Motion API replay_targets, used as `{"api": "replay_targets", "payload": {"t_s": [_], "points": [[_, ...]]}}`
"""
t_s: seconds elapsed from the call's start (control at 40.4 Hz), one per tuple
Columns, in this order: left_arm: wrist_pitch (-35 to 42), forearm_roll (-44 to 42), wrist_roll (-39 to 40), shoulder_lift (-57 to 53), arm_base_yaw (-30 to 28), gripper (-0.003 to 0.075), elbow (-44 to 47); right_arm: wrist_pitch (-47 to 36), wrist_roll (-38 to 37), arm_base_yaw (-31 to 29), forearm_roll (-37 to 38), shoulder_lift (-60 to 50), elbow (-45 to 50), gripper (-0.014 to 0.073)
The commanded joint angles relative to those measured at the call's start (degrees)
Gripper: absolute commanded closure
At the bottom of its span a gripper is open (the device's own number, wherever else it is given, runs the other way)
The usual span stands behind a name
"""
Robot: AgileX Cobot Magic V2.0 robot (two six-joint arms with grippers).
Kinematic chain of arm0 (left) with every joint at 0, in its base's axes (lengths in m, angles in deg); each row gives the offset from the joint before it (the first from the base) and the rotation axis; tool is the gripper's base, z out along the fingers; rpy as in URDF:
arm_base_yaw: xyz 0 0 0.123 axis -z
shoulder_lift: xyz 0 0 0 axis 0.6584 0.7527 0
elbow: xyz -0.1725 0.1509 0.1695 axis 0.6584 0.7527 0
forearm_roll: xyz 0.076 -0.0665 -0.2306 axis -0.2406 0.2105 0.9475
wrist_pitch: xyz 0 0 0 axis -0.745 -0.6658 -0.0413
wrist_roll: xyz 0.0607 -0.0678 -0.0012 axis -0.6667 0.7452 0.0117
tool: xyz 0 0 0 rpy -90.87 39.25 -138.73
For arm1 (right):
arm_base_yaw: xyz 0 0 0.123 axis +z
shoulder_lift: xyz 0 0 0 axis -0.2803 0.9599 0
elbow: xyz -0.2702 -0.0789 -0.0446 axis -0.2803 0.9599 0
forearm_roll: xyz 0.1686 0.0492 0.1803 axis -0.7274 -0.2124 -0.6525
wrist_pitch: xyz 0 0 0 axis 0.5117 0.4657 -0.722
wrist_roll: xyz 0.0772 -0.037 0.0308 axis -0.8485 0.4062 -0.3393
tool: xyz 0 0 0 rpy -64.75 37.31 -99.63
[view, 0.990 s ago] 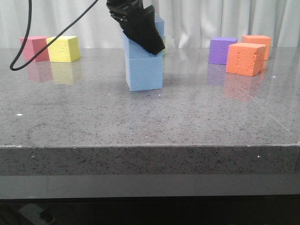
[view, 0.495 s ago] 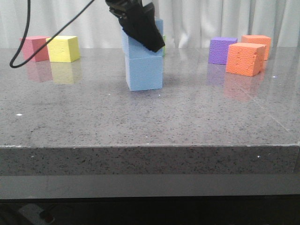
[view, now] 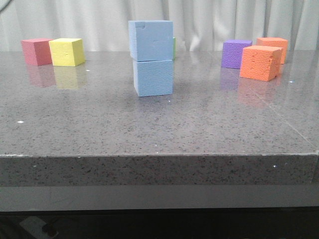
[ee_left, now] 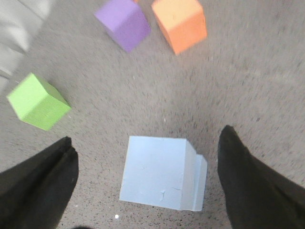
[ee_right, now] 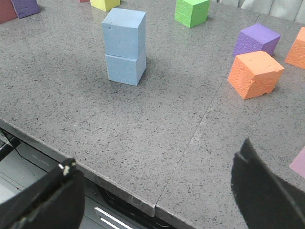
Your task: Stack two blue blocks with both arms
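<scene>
Two pale blue blocks stand stacked on the grey table, the upper block (view: 151, 40) on the lower block (view: 153, 77), slightly offset. Neither gripper shows in the front view. In the left wrist view my left gripper (ee_left: 148, 160) is open and high above the stack, looking down on the upper block (ee_left: 157, 171), with a sliver of the lower block (ee_left: 200, 183) showing. My right gripper (ee_right: 155, 183) is open and empty over the table's front edge, far from the stack; the upper block (ee_right: 124, 32) and the lower block (ee_right: 125, 68) show there.
A pink cube (view: 36, 51) and a yellow cube (view: 66, 52) sit at the back left. A purple cube (view: 236, 53) and two orange cubes (view: 259, 62) (view: 273, 47) sit at the back right. A green cube (ee_left: 38, 101) lies behind the stack.
My left gripper has let go of the upper blue block and risen out of the front view. The two-block stack stands on its own.
</scene>
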Motion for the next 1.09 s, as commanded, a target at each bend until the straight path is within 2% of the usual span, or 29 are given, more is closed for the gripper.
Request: {"api": "replay_targets", "payload": {"t_s": [0.0,0.272,0.396,0.545,0.619,0.718,0.817,1.065], "points": [[2.59,2.29,5.0,-5.84,0.48,0.0133,-1.65,-4.16,0.33,-0.4,-0.57,0.27,-1.42,-0.0031],[-3.37,2.29,22.87,-13.76,0.48,0.0133,-1.65,-4.16,0.33,-0.4,-0.57,0.27,-1.42,-0.0031],[-7.69,1.7,26.12,-16.61,0.48,0.0133,-1.65,-4.16,0.33,-0.4,-0.57,0.27,-1.42,-0.0031],[-14.0,-5.51,34.47,-19.74,0.48,0.0135,-1.55,-4.16,0.33,-0.4,-0.57,0.27,-1.42,-0.0031],[-14.0,-9.49,37.07,-21.79,0.48,0.0135,0.43,-4.16,0.33,-0.4,-0.57,0.27,-1.42,-0.0031],[-14.0,-12.98,40.37,-25.96,0.48,0.0135,6.16,-4.16,0.33,-0.4,-0.57,0.27,-1.42,-0.0031],[-11.61,-13.43,40.83,-30.87,0.48,0.0135,15.89,-4.16,0.33,-0.4,-0.57,0.27,-1.42,-0.0031],[2.19,-13.44,41.09,-45.02,0.48,0.0135,43.27,-3.18,0.33,-0.4,-0.84,0.27,-0.84,-0.0031]]}}
